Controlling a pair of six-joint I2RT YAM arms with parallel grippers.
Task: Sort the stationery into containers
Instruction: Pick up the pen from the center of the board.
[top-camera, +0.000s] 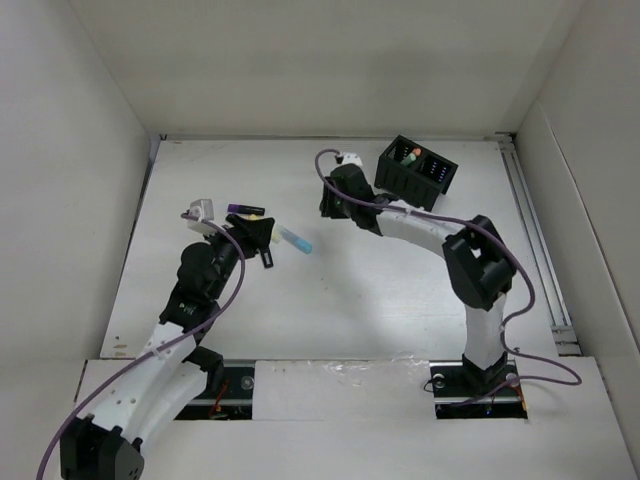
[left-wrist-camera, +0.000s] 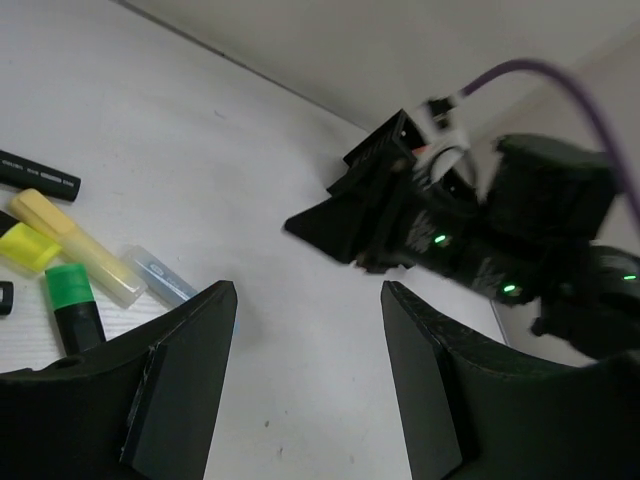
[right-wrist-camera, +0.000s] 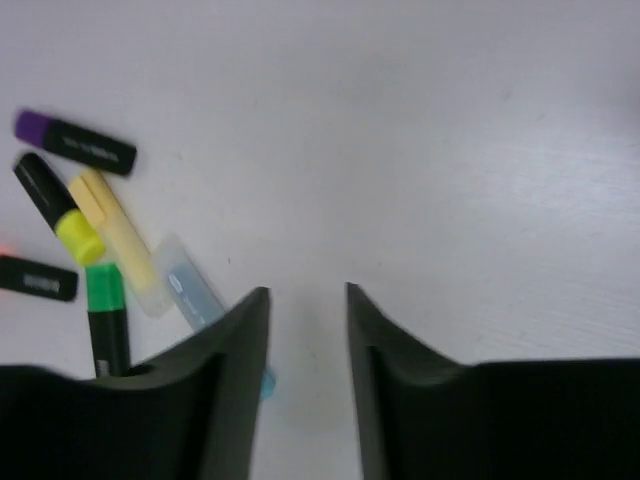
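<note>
we see smooth, stubby plastic pens (right-wrist-camera: 112, 235) lying in a loose fan on the matte white table (top-camera: 380, 300). a translucent blue pen (right-wrist-camera: 188, 283) lies nearest the right gripper (right-wrist-camera: 305, 370), whose dark wedge-shaped fingers stand narrowly parted with nothing between them. the left gripper (left-wrist-camera: 310, 370) is spread wide and holds nothing, just beside the same cluster. the black, square-celled organiser (top-camera: 415, 172) sits well apart near the far wall, skewed to the table's edges. open white surface stretches between cluster and organiser.
</note>
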